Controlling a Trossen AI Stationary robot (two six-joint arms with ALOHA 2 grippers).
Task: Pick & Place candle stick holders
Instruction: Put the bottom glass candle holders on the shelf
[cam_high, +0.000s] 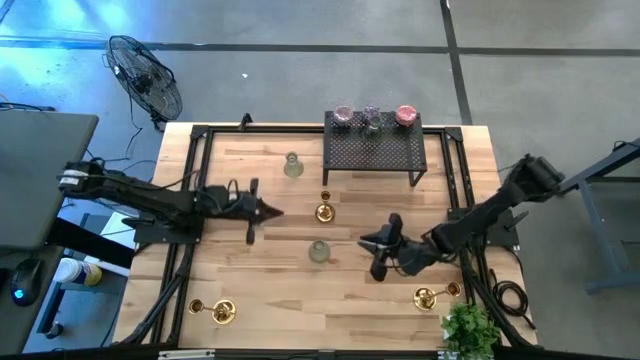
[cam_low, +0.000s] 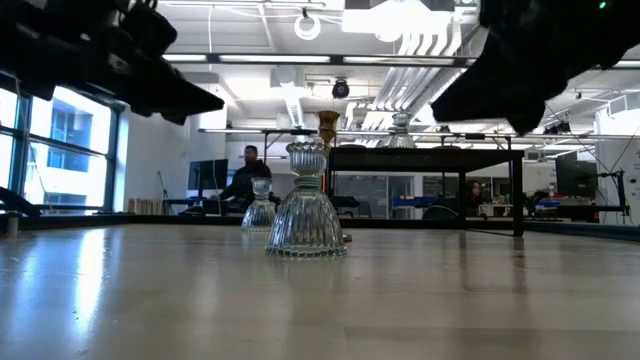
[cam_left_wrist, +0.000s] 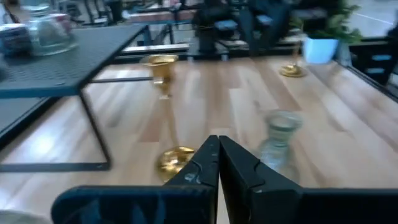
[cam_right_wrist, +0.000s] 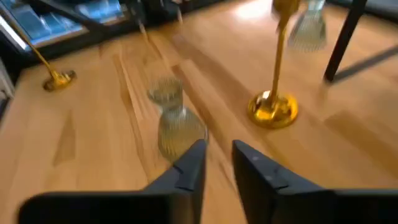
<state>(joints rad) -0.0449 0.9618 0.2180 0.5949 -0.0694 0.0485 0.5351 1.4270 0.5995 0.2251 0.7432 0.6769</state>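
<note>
Closest to the low camera stands a clear glass holder (cam_low: 305, 200), bell-shaped with a ribbed skirt and a narrow neck under a small cup. From above it sits at mid-table (cam_high: 319, 251), between the two arms. It looks heavy for its size, hard, smooth and likely to slip or chip, so I would judge the narrow neck the safest place to pinch, with a gentle squeeze. Behind it stands a slim brass holder (cam_high: 323, 210), just in front of the black rack (cam_high: 374, 150); tall on a small round base, it probably tips easily and wants a grip low on the stem. A second clear glass holder (cam_high: 292, 165) stands left of the rack. On the rack's far edge sit three squat cups (cam_high: 372, 117). More brass holders lie near the front edge: one at the left (cam_high: 222, 311) and one at the right (cam_high: 426, 297), beside the small plant (cam_high: 470, 330).

The left gripper (cam_high: 268, 211) reaches in low and almost level from the left, its tip short of the upright brass holder; its wrist view shows the fingers (cam_left_wrist: 202, 163) pressed together and empty. The right gripper (cam_high: 372, 243) stretches in from the right, angled down toward the mid-table glass holder and just beside it; its fingers (cam_right_wrist: 193, 158) stand slightly spread with nothing between them, the glass holder (cam_right_wrist: 177, 121) just ahead.
</note>
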